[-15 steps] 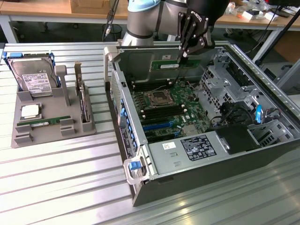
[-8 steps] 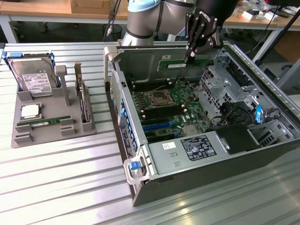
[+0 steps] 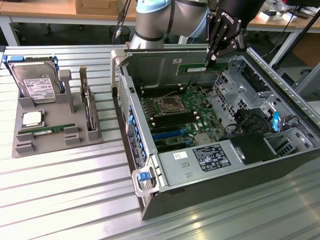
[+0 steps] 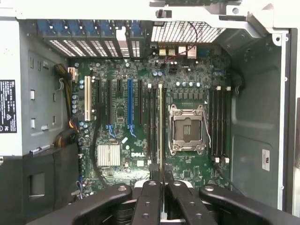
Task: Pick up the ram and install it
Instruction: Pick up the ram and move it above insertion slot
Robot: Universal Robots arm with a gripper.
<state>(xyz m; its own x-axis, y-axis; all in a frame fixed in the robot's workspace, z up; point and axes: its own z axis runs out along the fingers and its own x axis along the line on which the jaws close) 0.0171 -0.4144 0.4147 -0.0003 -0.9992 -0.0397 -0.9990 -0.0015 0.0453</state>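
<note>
My gripper (image 3: 212, 60) is shut on the ram (image 3: 199, 67), a thin green stick held level above the back of the open computer case (image 3: 150, 195). In the wrist view the ram (image 4: 161, 122) appears edge-on as a thin pale line running out from between my black fingers (image 4: 151, 192). It hangs over the black memory slots (image 4: 153, 124) beside the empty processor socket (image 4: 186, 130). The ram is above the motherboard (image 3: 175, 117) and not seated in a slot.
A grey holder tray (image 3: 22, 150) on the exterior view's left carries a hard drive (image 3: 34, 82), a silver processor chip (image 3: 32, 118), another green stick (image 3: 47, 131) and a dark expansion card (image 3: 88, 107). More black slots (image 4: 219, 122) lie on the socket's other side. Case walls and drive bays (image 3: 250, 100) surround the board.
</note>
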